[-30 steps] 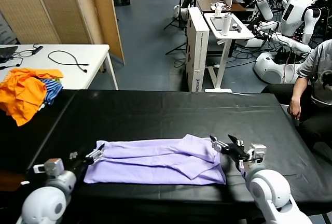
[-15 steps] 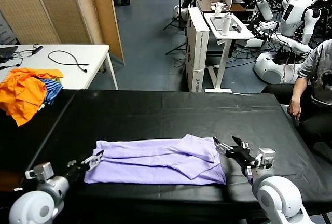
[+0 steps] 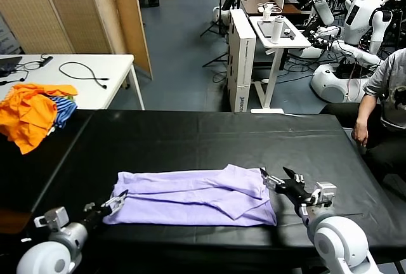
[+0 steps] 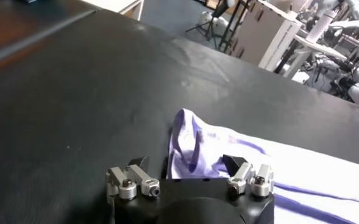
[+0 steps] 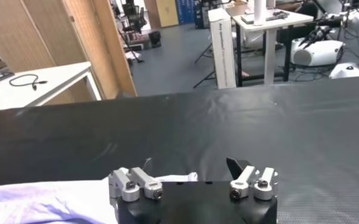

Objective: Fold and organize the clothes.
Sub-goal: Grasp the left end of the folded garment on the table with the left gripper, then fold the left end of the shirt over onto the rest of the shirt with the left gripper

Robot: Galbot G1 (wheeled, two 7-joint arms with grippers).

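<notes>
The pale lavender T-shirt (image 3: 193, 196) lies folded into a long flat band near the front of the black table (image 3: 209, 137). My left gripper (image 3: 117, 200) is open at the shirt's left end, low by the near corner; in the left wrist view it (image 4: 186, 163) straddles the shirt's bunched edge (image 4: 194, 143). My right gripper (image 3: 278, 181) is open at the shirt's right end, just beside its upper corner. In the right wrist view it (image 5: 189, 164) hovers over the table with a bit of shirt (image 5: 51, 204) below it.
A heap of orange and blue-striped garments (image 3: 35, 110) lies at the table's far left. A white table (image 3: 70, 74) with a cable stands behind it. A seated person (image 3: 384, 109) is at the far right. White robots and a white stand (image 3: 276, 33) fill the background.
My left gripper has pulled back toward me and down along the shirt's left end. My right gripper has shifted slightly right and toward me. The shirt has not moved.
</notes>
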